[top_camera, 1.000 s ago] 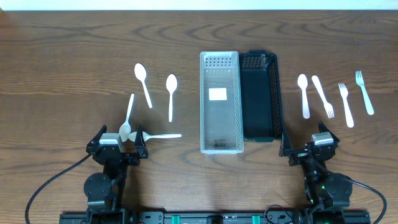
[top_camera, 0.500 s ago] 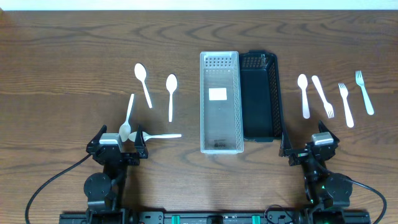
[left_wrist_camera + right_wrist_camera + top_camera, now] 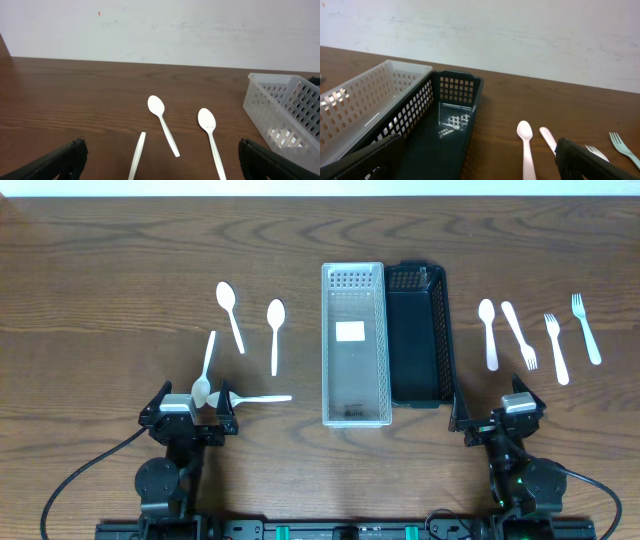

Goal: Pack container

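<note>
The wooden table (image 3: 100,240) bears a white basket (image 3: 354,370), black basket (image 3: 415,345), spoons (image 3: 276,315) and forks (image 3: 585,328).

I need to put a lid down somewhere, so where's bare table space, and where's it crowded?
The table is barest left of the four spoons, and in the far strip beyond the white basket and black basket. Crowded: the spoons themselves, and the cutlery row right of the black basket.

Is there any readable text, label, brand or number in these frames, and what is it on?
No text is legible in any view.
The white sticker on the floor of the clear basket: looks blank, or its print is too small to read.
The dark print at that basket's near end: too small to read.
</note>
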Tool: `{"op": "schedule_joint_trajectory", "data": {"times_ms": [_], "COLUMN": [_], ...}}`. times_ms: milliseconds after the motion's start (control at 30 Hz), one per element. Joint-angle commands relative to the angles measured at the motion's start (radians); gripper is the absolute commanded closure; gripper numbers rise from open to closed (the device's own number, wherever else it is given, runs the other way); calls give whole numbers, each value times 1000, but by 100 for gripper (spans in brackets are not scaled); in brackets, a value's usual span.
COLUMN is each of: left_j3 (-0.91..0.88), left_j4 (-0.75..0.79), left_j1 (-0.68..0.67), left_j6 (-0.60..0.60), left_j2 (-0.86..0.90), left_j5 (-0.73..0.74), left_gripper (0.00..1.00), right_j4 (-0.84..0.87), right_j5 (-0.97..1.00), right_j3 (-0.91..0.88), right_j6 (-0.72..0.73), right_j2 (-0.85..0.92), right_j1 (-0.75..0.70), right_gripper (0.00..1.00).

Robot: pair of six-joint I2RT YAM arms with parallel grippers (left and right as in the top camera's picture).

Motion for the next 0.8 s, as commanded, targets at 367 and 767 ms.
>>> {"op": "schedule_joint_trajectory", "data": {"times_ms": [367,767], "left_j3": [-29,-29], "left_j4": [-14,-14], "left_j1": [5,5], "left_j6": [-4,-4], "left_j2": [0,0], "left_j5": [-7,-7], "left_gripper": [2,2], "right_j4": [1,38], "right_j5": [-33,-364], "right_j3": [-2,112], "right_j6": [51,140], "right_j2": [-7,8], "right_j1": [8,8], "right_gripper": [1,1]}}
